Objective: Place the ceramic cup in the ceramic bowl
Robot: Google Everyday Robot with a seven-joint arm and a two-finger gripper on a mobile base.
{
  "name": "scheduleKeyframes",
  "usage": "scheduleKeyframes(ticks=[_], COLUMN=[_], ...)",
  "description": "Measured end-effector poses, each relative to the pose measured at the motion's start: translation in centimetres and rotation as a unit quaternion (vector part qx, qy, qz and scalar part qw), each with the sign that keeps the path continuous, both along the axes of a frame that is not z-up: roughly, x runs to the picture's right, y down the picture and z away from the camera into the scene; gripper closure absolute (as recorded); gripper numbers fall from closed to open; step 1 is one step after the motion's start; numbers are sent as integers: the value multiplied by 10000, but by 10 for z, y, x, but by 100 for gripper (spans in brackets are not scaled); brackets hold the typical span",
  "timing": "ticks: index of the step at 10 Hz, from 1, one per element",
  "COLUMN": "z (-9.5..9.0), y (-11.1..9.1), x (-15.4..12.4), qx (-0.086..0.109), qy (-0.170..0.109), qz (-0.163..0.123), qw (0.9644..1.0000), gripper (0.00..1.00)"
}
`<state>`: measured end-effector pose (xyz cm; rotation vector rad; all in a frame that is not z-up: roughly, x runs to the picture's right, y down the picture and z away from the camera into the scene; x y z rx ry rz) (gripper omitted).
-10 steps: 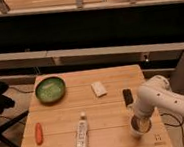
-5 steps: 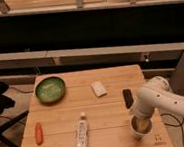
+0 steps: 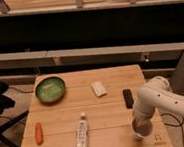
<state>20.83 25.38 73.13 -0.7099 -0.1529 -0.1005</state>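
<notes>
- The gripper (image 3: 140, 120) was low over the near right part of the wooden table (image 3: 111, 120), right at the ceramic cup (image 3: 144, 132). Whether it was closed on the cup or only around it could not be told.
- The ceramic cup stood upright on the table near the front right corner, its mouth partly covered by the gripper from above.
- Judged by its look, the cup would be stiff and light for its size, with a smooth glazed wall that could slip in a weak grip. It could also chip if knocked or dropped.
- With no handle showing, the best hold looked like a pinch across the rim, one side inside and one outside. Clamping both outer walls near the top would also serve.
- The white arm (image 3: 157, 94) curved down to the cup from the right edge of the table.
- A black object (image 3: 128, 97) lay just behind the cup, close to the arm.
- A small white block (image 3: 99, 88) and a white plastic bottle (image 3: 81, 134) lay between cup and goal.
- An orange object (image 3: 38, 133) lay near the left edge.
- The ceramic bowl (image 3: 50, 89) sat at the far left corner, well apart from the cup, so the carry would cross the table. A gentle set-down would suit ceramic meeting ceramic.
</notes>
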Motion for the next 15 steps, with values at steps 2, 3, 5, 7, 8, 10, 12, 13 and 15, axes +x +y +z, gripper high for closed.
scheduleKeyframes(ticks=[2, 3, 5, 7, 8, 10, 12, 13, 15], z=[-6, -11, -20, -23, -23, -23, -34, -38, -36], y=[-10, -21, -39, -43, -49, -57, -67, -71, -73], x=[0, -1, -5, -9, -11, 2, 8, 7, 5], qx=[-4, 1, -2, -8, -14, -20, 11, 31, 26], qy=[60, 92, 115, 150, 166, 223, 228, 223, 231], qz=[-67, -95, -196, -275, -281, -289, -310, -332, -379], qw=[10000, 9999, 9997, 9995, 9995, 9993, 9993, 9992, 9990], gripper=[100, 100, 100, 100, 100, 100, 100, 100, 100])
